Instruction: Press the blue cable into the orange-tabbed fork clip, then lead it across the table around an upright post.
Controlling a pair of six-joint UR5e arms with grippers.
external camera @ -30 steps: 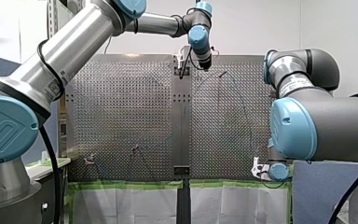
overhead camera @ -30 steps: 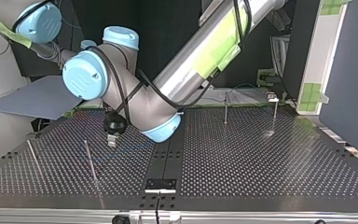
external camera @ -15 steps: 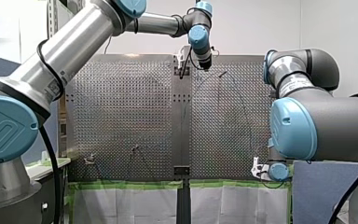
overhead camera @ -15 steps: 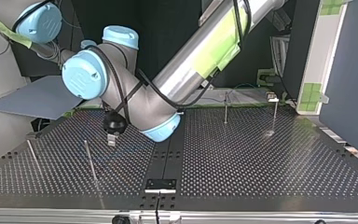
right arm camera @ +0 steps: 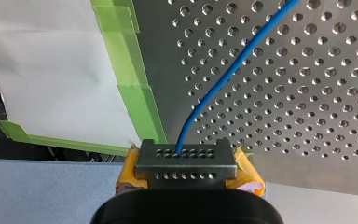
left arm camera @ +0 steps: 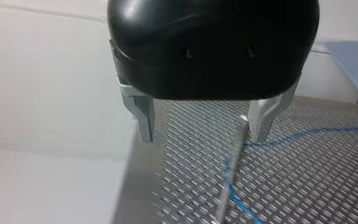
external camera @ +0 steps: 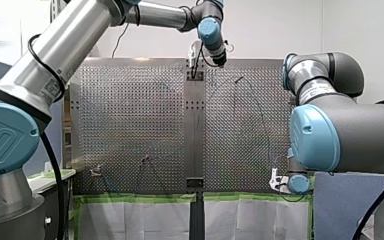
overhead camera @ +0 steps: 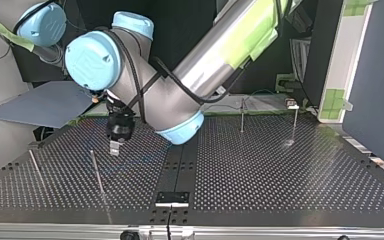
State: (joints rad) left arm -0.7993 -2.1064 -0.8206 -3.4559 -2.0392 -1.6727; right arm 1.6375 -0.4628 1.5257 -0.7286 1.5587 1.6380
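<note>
Presently, item one: blue cable (right arm camera: 233, 70), lying loose on the perforated table (overhead camera: 280, 170). It is running out from the right gripper (right arm camera: 185, 161) over the holes, near the green tape (right arm camera: 135, 93) along the table's edge.

Item two: right gripper, sitting low at the table's near right corner in the front view. Its yellow pads (right arm camera: 249, 172) are pressing together on the metal block at the cable's end and holding nothing else.

Item three: upright post (left arm camera: 233, 158), with the cable curving past its foot.

Item four: left gripper (left arm camera: 202, 134), black body, hanging above the table. Its metal fingers (left arm camera: 144, 116) are standing wide apart and gripping nothing, with the post close beside one of them.

Item five: two further posts (overhead camera: 241, 115), standing well apart from it in the top view's right half.
</note>
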